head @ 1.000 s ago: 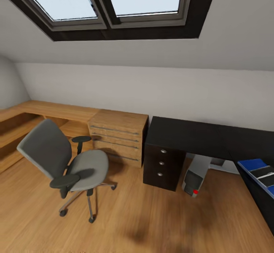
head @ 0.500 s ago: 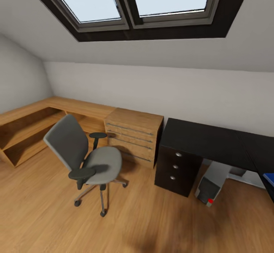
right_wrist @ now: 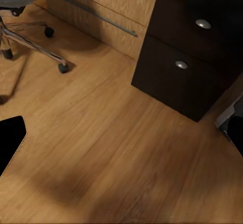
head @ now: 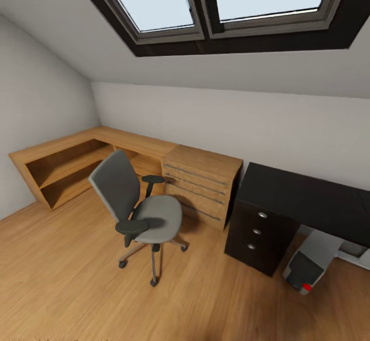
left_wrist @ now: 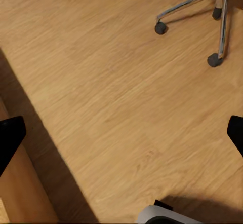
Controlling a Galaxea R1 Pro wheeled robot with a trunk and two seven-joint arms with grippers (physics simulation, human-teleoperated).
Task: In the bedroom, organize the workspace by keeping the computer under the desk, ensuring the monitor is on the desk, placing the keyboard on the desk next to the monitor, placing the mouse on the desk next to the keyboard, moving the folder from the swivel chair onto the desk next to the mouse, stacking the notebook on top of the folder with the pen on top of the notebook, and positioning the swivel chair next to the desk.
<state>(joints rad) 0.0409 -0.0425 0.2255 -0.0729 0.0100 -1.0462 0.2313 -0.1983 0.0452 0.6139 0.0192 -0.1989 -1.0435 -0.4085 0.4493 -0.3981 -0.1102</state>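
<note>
Compared with a second ago the whole head view has swung leftward, so the room's contents sit further right in the frame and the blue items once at the right edge have dropped out of it; that is the camera turning, not the furniture moving. At centre left of the head view the swivel chair (head: 136,205) stands on the wooden floor (head: 72,279), well apart from the desk (head: 303,200), whose black top and knobbed drawers fill the lower right. Between chair and desk stands a light wooden drawer unit (head: 201,184). At the lower right edge the computer (head: 311,261) sits under the desk, red light showing. Skylights (head: 221,2) span the top of the frame. Both arms point their cameras down at the floor. The left gripper (left_wrist: 121,135) has its fingertips (left_wrist: 10,138) spread wide at opposite frame edges, holding nothing, with chair casters at upper right. The right gripper (right_wrist: 124,138) is likewise spread wide and empty, above bare floor near the desk drawers.
</note>
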